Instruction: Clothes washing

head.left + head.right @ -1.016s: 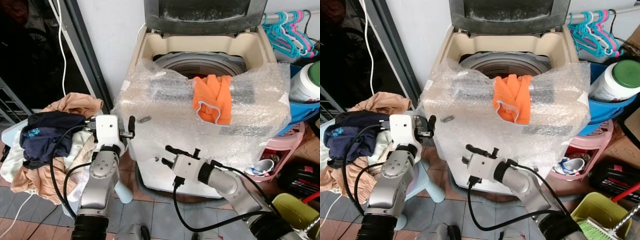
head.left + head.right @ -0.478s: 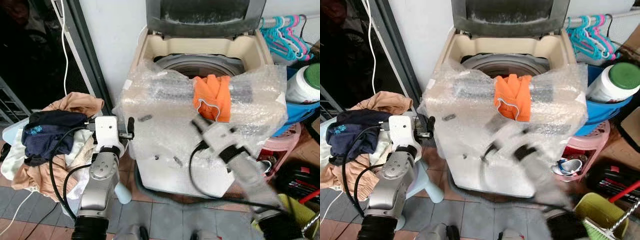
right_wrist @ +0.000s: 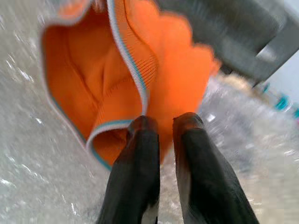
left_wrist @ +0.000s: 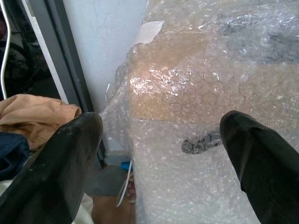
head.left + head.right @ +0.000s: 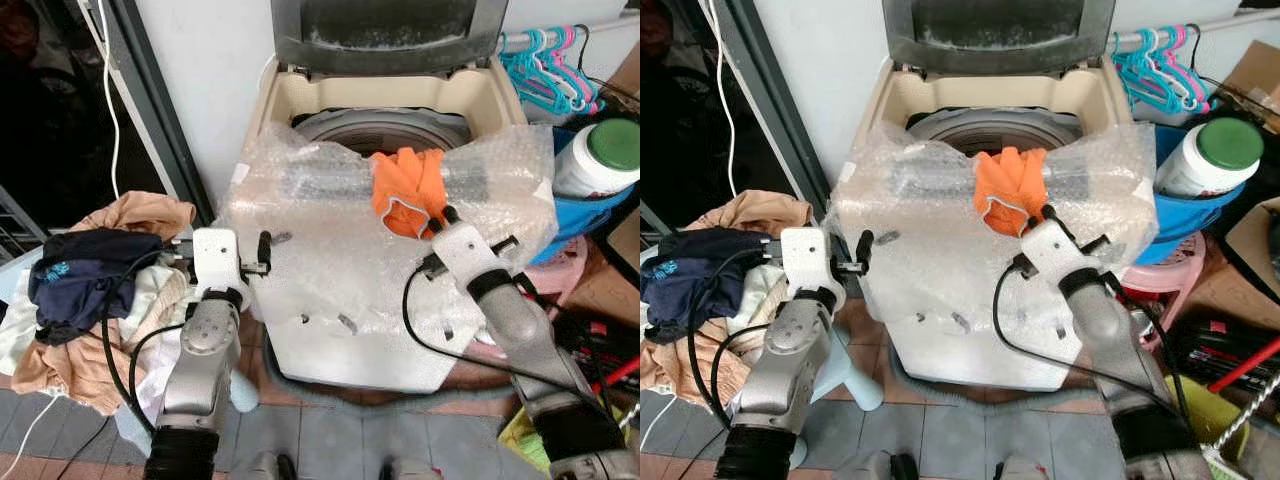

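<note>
A top-loading washing machine (image 5: 300,95) stands with its lid (image 5: 385,30) up, its front and top draped in bubble wrap (image 5: 330,260). An orange garment (image 5: 408,188) hangs over the front rim of the drum. My right gripper (image 5: 445,213) is raised to the garment's lower edge; in the right wrist view its fingers (image 3: 140,154) lie almost together, tips against the hem of the orange garment (image 3: 117,84). My left gripper (image 4: 159,123) stands open at the washer's left front corner, with nothing between its fingers. A pile of clothes (image 5: 90,290) lies to the left.
A dark door frame (image 5: 150,110) runs down the left of the washer. To the right are plastic hangers (image 5: 545,65), a white jar with a green lid (image 5: 600,160) in a blue basin (image 5: 605,215), and a pink stool (image 5: 562,275). Tiled floor (image 5: 330,420) lies in front.
My right arm has swung up from low in front of the washer to the orange garment on the rim. The left arm has stayed put. The camera has shifted slightly.
</note>
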### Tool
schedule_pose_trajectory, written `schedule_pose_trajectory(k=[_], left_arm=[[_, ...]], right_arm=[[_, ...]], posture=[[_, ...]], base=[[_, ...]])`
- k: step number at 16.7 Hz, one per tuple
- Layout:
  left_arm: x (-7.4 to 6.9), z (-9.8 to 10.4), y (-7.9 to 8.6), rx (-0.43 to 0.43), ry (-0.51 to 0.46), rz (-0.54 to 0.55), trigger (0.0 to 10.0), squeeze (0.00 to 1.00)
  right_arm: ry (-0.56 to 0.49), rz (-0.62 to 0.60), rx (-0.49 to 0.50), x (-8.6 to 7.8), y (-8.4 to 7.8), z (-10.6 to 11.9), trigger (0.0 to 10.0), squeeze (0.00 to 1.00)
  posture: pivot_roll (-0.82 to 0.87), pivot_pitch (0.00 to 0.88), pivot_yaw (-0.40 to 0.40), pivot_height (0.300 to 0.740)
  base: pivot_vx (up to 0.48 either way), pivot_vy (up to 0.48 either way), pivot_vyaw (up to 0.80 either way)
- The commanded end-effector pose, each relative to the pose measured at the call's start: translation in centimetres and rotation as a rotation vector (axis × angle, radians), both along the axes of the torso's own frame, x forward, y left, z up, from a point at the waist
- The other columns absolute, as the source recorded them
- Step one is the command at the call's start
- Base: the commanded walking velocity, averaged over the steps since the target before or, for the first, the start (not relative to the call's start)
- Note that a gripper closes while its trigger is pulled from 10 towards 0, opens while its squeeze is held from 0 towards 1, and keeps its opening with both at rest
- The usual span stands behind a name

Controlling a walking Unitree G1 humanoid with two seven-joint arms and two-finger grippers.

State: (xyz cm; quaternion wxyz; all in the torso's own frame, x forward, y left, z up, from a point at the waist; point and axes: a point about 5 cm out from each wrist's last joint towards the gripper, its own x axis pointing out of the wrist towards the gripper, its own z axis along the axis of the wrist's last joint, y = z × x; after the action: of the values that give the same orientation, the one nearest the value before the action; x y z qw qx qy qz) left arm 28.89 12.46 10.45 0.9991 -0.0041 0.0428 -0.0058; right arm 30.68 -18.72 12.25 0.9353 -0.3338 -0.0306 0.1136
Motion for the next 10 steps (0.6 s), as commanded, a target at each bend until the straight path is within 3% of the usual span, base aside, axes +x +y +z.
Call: schedule_pose_trajectory(k=[1, 7, 9, 10], left_arm=[[0.2, 0.2, 0.1, 0.011, 0.003, -0.002, 10.0, 0.0], [-0.3, 0.8, 0.0, 0.028, -0.009, 0.004, 10.0, 0.0], [-0.1, 0.6, 0.1, 0.019, 0.006, 0.005, 10.0, 0.0], [0.1, 0.5, -0.1, 0.021, 0.006, -0.002, 10.0, 0.0]], right_arm=[[0.049, 0.004, 0.015, 0.9, 0.2, -0.2, 0.0, 0.0], [0.113, -0.039, 0.106, 3.4, -0.7, 0.9, 0.0, 0.0], [0.116, -0.047, 0.171, 4.3, -0.1, 1.6, 0.0, 0.0], [0.085, -0.04, 0.21, 5.6, 0.5, 3.0, 0.0, 0.0]], posture=[[-0.05, 0.0, 0.094, 0.74], [-0.02, 0.015, 0.072, 0.74], [-0.03, 0.011, 0.075, 0.74], [-0.03, 0.011, 0.076, 0.74]], base=[[0.0, 0.0, 0.0], [0.0, 0.0, 0.0], [0.0, 0.0, 0.0], [0.0, 0.0, 0.0]])
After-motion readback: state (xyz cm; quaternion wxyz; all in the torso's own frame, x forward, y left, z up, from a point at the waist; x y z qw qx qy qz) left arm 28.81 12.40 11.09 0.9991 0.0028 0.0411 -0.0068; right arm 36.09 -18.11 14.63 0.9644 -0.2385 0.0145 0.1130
